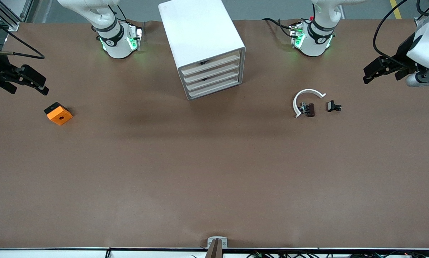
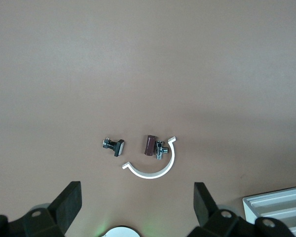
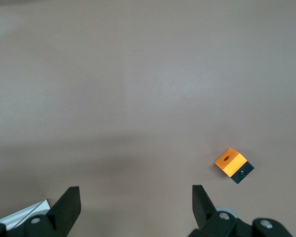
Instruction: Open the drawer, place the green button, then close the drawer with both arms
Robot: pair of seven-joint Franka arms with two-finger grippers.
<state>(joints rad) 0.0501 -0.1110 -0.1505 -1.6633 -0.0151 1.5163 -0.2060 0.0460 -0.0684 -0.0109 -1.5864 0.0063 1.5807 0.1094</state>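
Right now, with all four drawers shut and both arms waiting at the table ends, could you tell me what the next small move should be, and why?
Probably bring the right claw, open and hanging above the orange block, toward the front of the cabinet and line it up with the drawer, third down. That drawer is shut, so nothing can go in yet. The left claw, also open, waits nearer the small parts.

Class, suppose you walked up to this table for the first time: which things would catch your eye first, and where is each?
The white cabinet with four beige-fronted drawers, all shut, stands mid-table between the arm bases. The orange block lies toward the right arm's end, with the open right gripper above the table near it. A white arc with small dark parts lies toward the left arm's end, where the open left gripper waits.
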